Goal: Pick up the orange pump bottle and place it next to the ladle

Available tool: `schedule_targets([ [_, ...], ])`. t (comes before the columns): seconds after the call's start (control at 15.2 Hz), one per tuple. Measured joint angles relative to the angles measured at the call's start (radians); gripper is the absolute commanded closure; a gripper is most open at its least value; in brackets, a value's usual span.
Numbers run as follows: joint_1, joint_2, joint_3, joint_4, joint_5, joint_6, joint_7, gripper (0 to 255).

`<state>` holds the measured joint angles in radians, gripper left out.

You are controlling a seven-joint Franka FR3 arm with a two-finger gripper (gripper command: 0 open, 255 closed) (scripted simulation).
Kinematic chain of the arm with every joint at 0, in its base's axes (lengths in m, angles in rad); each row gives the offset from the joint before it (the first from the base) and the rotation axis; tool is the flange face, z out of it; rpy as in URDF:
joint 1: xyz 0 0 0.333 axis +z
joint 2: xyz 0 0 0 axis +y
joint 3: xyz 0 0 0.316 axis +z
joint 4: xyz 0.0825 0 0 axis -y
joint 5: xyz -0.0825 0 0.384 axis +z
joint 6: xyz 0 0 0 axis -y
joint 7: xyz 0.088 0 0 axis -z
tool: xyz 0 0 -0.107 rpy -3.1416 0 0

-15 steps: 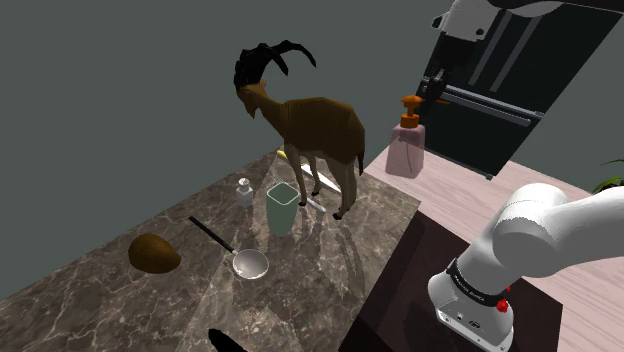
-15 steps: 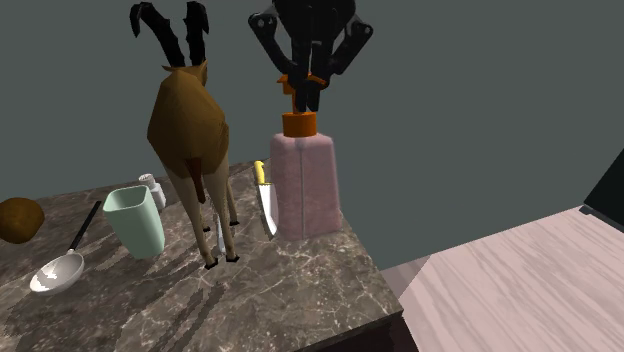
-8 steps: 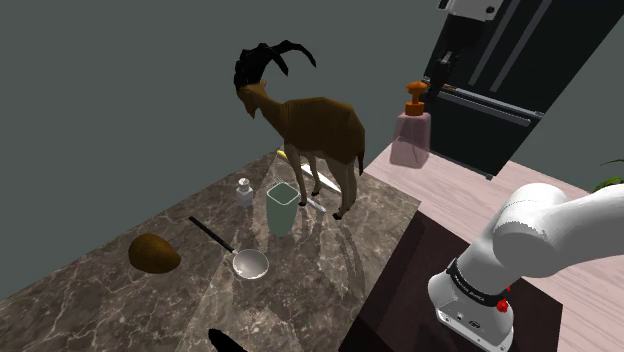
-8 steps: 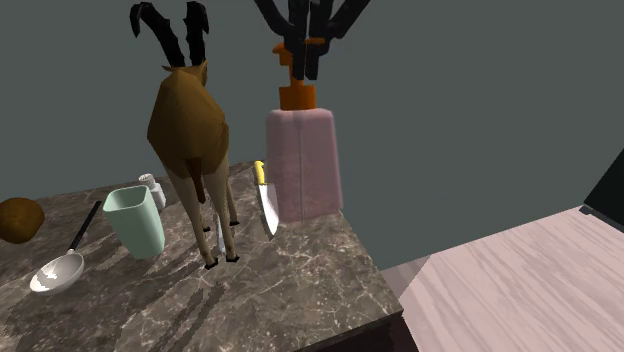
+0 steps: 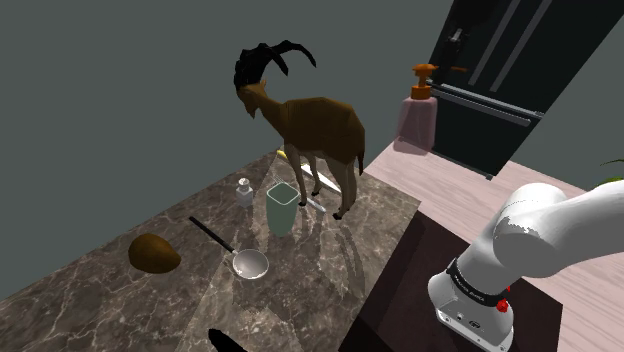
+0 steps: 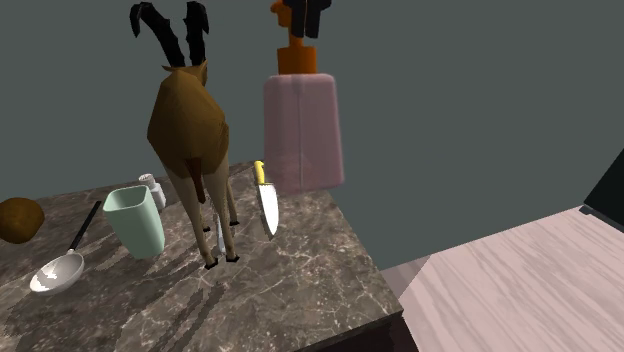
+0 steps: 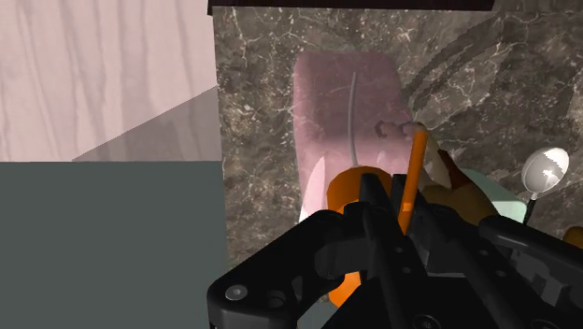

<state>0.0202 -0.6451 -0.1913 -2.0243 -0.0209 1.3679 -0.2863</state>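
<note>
While fingers [image 7: 374, 210] pinch its orange pump top, pink-bodied pump bottle [image 6: 303, 130] hangs clear of marble tabletop [image 6: 290, 290], above corner w/ knife [image 6: 267, 205] & goat figure [image 6: 187, 120]; ladle [image 6: 58, 270] lies well apart, near green cup [image 6: 136, 220].

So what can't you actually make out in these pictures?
- Second exterior view: the gripper holding the pump bottle is cut off by the top edge.
- Wrist view: the gripper's own body hides most of the bottle's orange pump and much of the handle of the ladle.
- Shoulder view: the legs of the goat figure hide most of the knife. A black thing is cut by the bottom edge, so I cannot name it.
</note>
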Motion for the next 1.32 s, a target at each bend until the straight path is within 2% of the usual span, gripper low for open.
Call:
schedule_targets([
  [0.26,0.003,0.026,0.0,0.077,0.004,-0.051,0.0,255],
  [0.46,0.009,0.028,0.022,0.081,0.017,-0.053,0.026,255],
  [0.86,0.037,0.013,0.135,0.008,0.084,0.011,0.159,255],
  [1.32,0.078,0.05,0.275,-0.045,0.163,0.116,0.315,255],
])
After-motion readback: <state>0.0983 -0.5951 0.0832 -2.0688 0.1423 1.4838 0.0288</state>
